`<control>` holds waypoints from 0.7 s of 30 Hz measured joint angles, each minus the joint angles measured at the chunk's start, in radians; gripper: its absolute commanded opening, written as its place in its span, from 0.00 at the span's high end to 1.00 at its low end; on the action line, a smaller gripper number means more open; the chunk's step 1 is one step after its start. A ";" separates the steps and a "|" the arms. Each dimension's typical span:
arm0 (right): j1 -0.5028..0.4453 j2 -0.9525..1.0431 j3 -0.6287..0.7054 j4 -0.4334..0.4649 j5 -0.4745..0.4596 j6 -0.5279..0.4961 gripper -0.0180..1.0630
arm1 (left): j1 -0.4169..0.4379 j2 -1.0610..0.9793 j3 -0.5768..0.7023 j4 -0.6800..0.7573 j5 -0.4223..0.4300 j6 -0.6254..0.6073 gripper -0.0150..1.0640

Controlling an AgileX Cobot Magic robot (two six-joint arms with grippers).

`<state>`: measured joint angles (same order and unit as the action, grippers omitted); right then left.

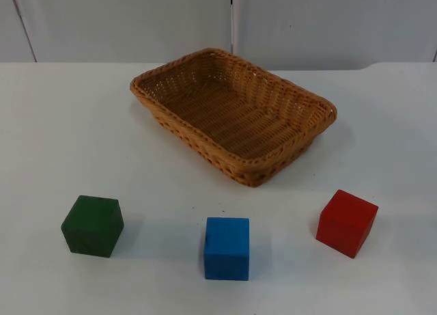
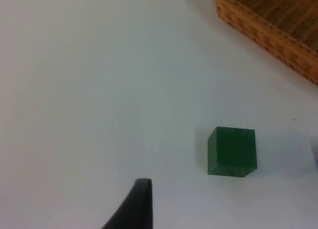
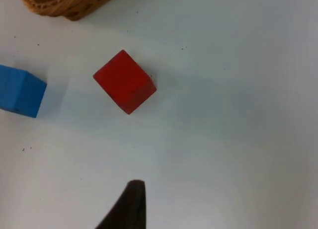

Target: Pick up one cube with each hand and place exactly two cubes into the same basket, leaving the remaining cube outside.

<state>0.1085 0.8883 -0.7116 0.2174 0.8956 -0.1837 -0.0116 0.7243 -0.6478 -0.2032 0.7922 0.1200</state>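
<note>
On the white surface (image 1: 54, 124), a green cube (image 1: 92, 225), blue cube (image 1: 227, 248) and red cube (image 1: 346, 223) sit in a row before the empty wicker basket (image 1: 232, 113). Green lies nearest the left claw (image 2: 134, 204), red nearest the right claw (image 3: 129, 204); blue sits between. Both claws are open and empty.

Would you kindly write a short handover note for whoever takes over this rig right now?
Left gripper: above the table near the green cube, holding nothing.
Right gripper: above the table near the red cube, holding nothing.
Things: basket holds no cubes; green, blue cube and red sit in a row in front of it on the table.
Done: nothing yet.
Left: pick one cube with each gripper, put both in the basket, leave the third outside.
</note>
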 measured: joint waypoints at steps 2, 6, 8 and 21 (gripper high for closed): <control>0.000 0.024 0.000 0.013 -0.012 -0.013 0.01 | 0.000 0.028 -0.001 -0.011 -0.011 0.007 0.01; 0.000 0.061 -0.022 0.041 -0.015 -0.032 0.01 | 0.000 0.075 -0.001 -0.021 -0.025 0.024 0.01; 0.000 0.085 -0.054 0.057 -0.012 -0.038 0.01 | 0.000 0.114 -0.002 -0.026 -0.033 0.030 0.01; 0.011 0.205 -0.219 0.071 -0.002 -0.045 0.01 | 0.000 0.285 -0.074 -0.036 -0.045 0.074 0.01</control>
<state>0.1191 1.0935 -0.9303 0.2886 0.8935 -0.2283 -0.0116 1.0096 -0.7222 -0.2396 0.7470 0.1940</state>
